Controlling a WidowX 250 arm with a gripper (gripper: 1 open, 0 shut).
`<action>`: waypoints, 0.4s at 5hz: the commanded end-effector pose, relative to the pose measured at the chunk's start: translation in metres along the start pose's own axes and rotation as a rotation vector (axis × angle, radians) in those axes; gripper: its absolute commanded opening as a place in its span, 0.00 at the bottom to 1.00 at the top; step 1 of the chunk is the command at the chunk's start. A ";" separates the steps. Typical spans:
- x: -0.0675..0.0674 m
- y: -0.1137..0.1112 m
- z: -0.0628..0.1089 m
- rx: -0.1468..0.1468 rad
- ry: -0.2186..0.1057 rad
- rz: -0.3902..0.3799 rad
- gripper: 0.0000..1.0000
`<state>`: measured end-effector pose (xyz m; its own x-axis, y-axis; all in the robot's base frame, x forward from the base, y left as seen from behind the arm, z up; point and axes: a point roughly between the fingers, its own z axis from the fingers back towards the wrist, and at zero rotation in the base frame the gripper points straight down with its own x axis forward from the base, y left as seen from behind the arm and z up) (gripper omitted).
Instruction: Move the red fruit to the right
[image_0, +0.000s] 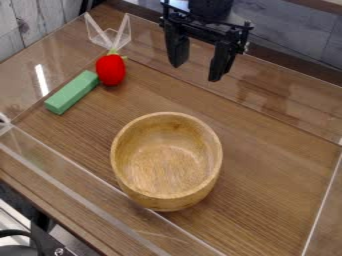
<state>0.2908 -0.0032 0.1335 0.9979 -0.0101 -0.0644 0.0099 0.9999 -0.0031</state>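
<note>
Currently, entries run from the left side of the view to the right.

Green block (71, 93): flat on the bench (274, 135), farthest to the left of the fingers and lower in the view. Its upper end lies just beside the red fruit; contact between the two cannot be told.

Red fruit (111, 68): resting on the bench, well to the left of the fingers and slightly below them in the view. Nothing holds it. Its top is hard to read against the pale reflections behind it.

Wooden bowl (167, 160): below the fingers in the view, towards the near edge, empty, and well apart from the fruit.

Fingers (199, 57): spread wide, pointing down, empty. They hang above the far middle of the bench, clear of every object.

Clear walls: a transparent rim runs along the front and left of the bench; its glare confuses the area behind the fruit.

Step in hand: judged as the approach. The grasp is not yet made and the fruit has not been shifted.

Next move, judged: carry the fingers leftward until they straddle the fruit, descend, then close on its rounded body.

Caution: the block sits close on the fruit's left, so one finger may nudge it on descent. The small round fruit could also roll out of a shallow pinch.

Destination, judged: the open bench to the right of the fingers looks free.
</note>
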 end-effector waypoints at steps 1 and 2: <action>0.000 0.009 -0.009 -0.004 0.016 0.018 1.00; 0.001 0.042 -0.015 -0.005 -0.001 0.073 1.00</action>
<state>0.2878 0.0409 0.1090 0.9919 0.0790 -0.0994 -0.0800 0.9968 -0.0061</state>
